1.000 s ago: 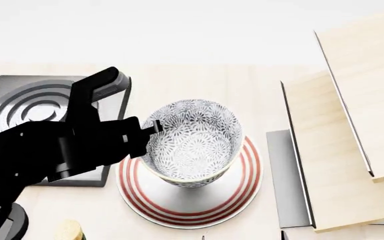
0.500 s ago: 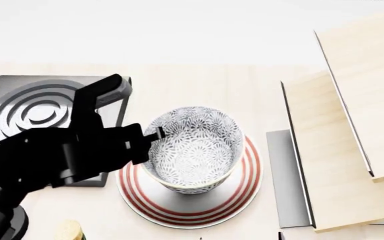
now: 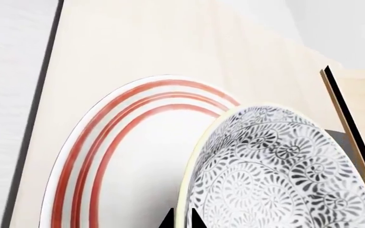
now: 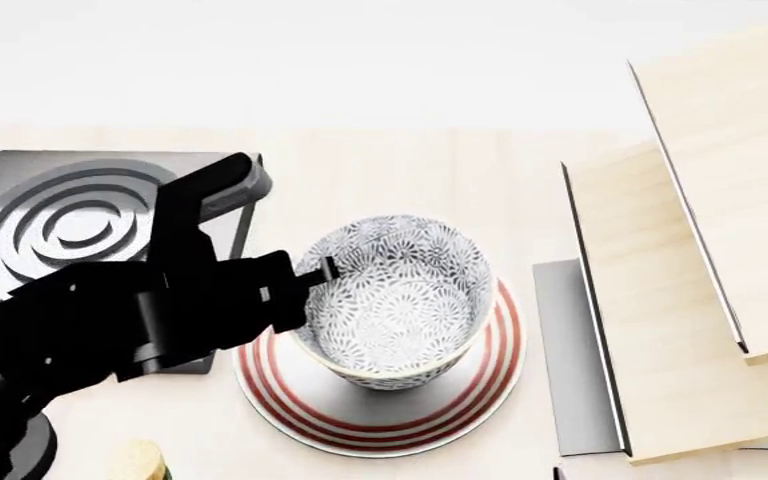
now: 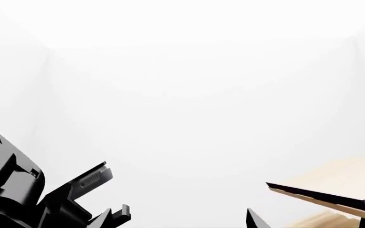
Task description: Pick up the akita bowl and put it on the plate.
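Left wrist view crops akita bowl (image 3: 277, 175); plate (image 3: 131, 161) partly hidden.

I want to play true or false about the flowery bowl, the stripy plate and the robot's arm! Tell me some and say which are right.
1. The akita bowl is over the plate. True.
2. The plate has blue rings. False: its rings are red.
3. The left gripper is at the bowl's rim, a fingertip on each side of it. True, as the left wrist view shows.
4. The bowl is full of soup. False: it is empty, and its patterned inside shows.
5. The burner lies on the plate's right. False: in the head view it lies to the plate's left.
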{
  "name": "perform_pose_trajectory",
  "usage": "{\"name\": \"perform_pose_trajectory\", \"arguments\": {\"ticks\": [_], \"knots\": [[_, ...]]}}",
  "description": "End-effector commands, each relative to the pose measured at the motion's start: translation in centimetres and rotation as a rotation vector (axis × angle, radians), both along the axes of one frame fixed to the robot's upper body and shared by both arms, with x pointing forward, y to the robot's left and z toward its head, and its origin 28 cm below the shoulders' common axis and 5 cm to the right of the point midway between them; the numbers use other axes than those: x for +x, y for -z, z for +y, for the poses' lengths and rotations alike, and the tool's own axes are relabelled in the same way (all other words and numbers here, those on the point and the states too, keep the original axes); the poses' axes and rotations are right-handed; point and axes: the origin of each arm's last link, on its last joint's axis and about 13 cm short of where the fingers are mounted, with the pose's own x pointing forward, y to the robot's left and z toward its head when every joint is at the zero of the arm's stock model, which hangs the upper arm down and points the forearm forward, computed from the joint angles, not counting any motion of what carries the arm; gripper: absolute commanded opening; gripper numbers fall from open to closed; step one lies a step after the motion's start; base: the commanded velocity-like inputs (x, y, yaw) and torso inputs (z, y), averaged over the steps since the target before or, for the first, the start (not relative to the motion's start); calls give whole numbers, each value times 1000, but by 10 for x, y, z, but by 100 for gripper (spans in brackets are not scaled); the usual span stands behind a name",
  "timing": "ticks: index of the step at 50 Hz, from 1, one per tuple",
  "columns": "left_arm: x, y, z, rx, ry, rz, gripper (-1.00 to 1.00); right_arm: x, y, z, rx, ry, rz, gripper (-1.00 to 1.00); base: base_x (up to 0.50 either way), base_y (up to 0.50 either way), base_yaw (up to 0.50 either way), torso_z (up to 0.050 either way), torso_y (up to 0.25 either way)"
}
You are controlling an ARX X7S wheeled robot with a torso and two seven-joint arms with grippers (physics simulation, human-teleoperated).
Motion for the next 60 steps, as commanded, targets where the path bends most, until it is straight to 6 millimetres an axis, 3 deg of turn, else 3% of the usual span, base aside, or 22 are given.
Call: {"name": "perform_pose_trajectory", "arguments": {"ticks": [1, 26, 36, 46, 48, 50, 53, 54, 56, 58, 60], "knots": [[2, -1, 4, -29, -47, 14, 100, 0, 1, 0, 0, -3, 4, 100, 0, 0, 0, 0, 0], [2, 1, 4, 38, -63, 3, 100, 1, 2, 1, 2, -8, 8, 100, 0, 0, 0, 0, 0], [7, -10, 11, 47, -70, -39, 100, 2, 6, 6, -6, -13, 19, 100, 0, 0, 0, 0, 0], [18, -59, 19, 142, -10, -190, 100, 2, 6, 7, -4, -15, 21, 100, 0, 0, 0, 0, 0], [18, -59, 19, 142, -10, -190, 100, 2, 6, 7, -4, -15, 21, 100, 0, 0, 0, 0, 0], [17, -94, 28, 192, -54, -328, 100, 2, 6, 6, -5, -16, 20, 100, 0, 0, 0, 0, 0], [-4, -93, 17, 215, 21, -320, 100, 1, 6, 5, -2, -17, 18, 100, 0, 0, 0, 0, 0], [-14, -109, 21, 227, -1, -385, 100, 1, 6, 5, 0, -15, 18, 100, 0, 0, 0, 0, 0], [-32, -119, 20, 235, 26, -420, 100, 1, 6, 4, -1, -15, 19, 100, 0, 0, 0, 0, 0], [-33, -119, 20, 235, 26, -421, 100, 1, 6, 4, -1, -15, 19, 100, 0, 0, 0, 0, 0], [-60, -142, 27, 263, 13, -526, 100, 1, 4, 2, 0, -13, 16, 100, 0, 0, 0, 0, 0]]}}
